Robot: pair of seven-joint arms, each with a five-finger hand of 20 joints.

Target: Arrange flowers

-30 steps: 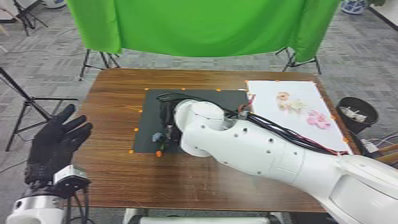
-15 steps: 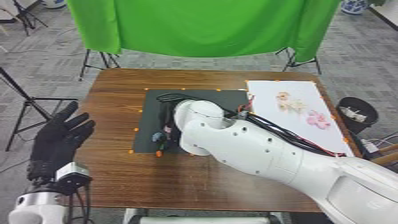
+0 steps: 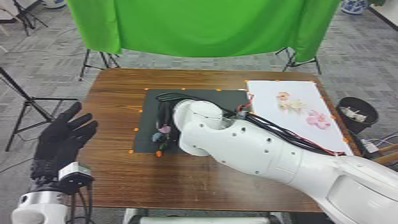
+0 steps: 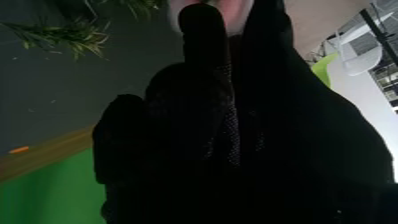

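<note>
Over the dark grey rectangular mat (image 3: pixel 204 94), on the left-centre part of the brown wooden table (image 3: pixel 115 170), the black-gloved right hand (image 3: pixel 166 111) points its fingers toward the near side. It pinches a pale pink, soft-petalled flower (image 4: pixel 233 15) between its fingertips. The bloom juts out past the glove, toward the near side of the mat; the rest is hidden behind the fingers, so the lie of its long axis cannot be told. Spiky green sprigs (image 4: pixel 67 39) lie on the mat, apart from the fingers. To the right, on the long white sheet that runs from near to far, three blooms make a slanting line from far left to near right: a small peach-orange flower (image 3: pixel 283 96) farthest off, a cream-yellow flower (image 3: pixel 294 106) next, and a bright pink flower (image 3: pixel 318 120) nearest. Which way each of them faces is too small to tell. Beside the table's left edge, the black-gloved left hand (image 3: pixel 60 140) is open, its fingers spread and pointing toward the far side, slightly right.
</note>
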